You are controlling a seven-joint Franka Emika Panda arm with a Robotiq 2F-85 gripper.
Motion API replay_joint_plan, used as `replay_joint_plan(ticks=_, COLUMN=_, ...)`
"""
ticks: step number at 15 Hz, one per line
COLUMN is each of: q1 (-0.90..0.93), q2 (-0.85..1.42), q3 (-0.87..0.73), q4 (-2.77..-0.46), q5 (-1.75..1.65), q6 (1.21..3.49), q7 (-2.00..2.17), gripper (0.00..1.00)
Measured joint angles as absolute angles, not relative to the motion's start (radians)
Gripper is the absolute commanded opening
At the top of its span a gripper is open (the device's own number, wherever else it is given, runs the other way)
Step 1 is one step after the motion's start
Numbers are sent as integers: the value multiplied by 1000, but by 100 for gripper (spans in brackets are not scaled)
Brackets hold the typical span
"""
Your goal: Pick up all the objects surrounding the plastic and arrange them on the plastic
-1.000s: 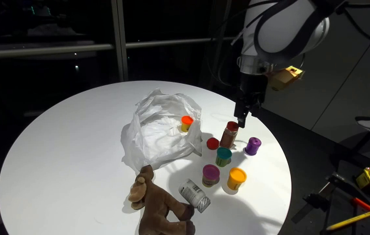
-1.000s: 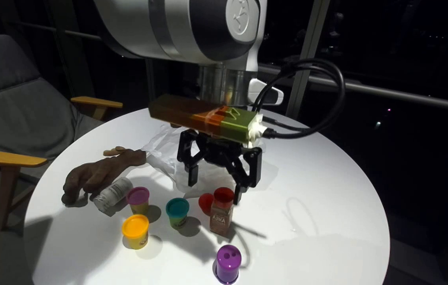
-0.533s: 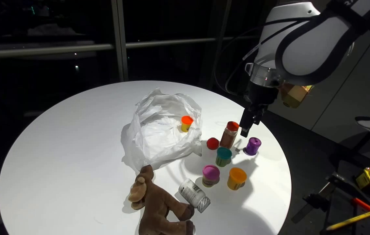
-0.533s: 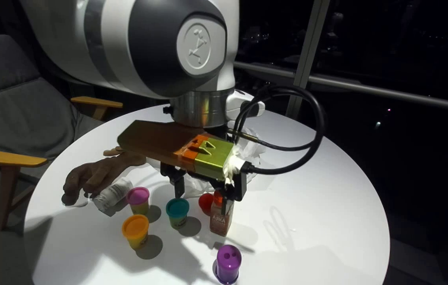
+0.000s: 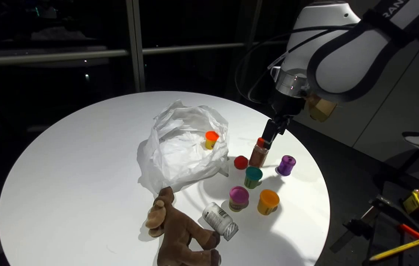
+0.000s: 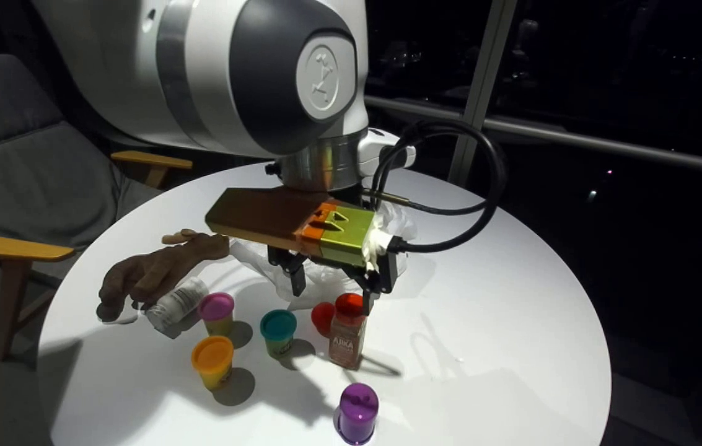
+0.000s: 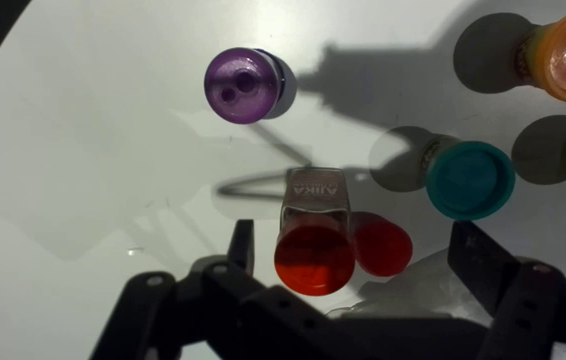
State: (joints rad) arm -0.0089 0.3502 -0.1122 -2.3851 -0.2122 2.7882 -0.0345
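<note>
Jaws wide apart and clamped on nothing, the end effector hangs near the top of the red-capped AJIKA spice jar, which stands upright on the white desk; the step in hand is judged to be a grasp of this jar. In the wrist view the cap lies off centre between the jaws, toward the left, so the approach is best centred before closing. Just beside the jar, seen within the same gap, sits a red round object, ball or lid being hard to tell; a hold high on the jar, or a turn that brings the jaws to its free faces, should keep this neighbour from being pinched. Next come the teal-lidded dough tub, near one jaw and so favouring a straight descent, and the purple pencil sharpener, outside the jaws. Beyond them stand the pink-lidded dough tub and the yellow-orange-lidded dough tub. The crumpled white plastic bag, the destination, lies farther off and bears an orange-red-lidded dough tub just inside its raised wall: the jar should be lifted above that wall, set down base first beside that tub, and released before retreat, lest the thin film be dragged. Farthest lie a white pill bottle, on its side, and a brown plush animal, one end against or just beside the bag.
</note>
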Motion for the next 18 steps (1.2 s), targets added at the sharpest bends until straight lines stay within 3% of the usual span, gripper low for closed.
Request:
replay_joint_plan(ticks=8, q1=-48, q2=453, q3=-105, q4=-2280, q5=-160, q6=2787, q7=-36, gripper=100)
replay_joint_plan(ticks=10, q1=-58, q2=475, q3=-97, q4=-2261, q5=-138, q6=2784, q7=-40, gripper=75)
replay_joint_plan(ticks=13, q1=-72, q2=502, q3=-84, q4=-2241, q5=-120, q6=2776, q7=-43, gripper=49)
replay_joint_plan(ticks=16, q1=-76, q2=521, q3=-77, q4=-2228, q5=-110, q6=2772, q7=-44, gripper=27)
replay_joint_plan(ticks=18, q1=-76, q2=520, q3=-76, q4=-2225, q5=-110, q6=2771, q7=-44, gripper=24)
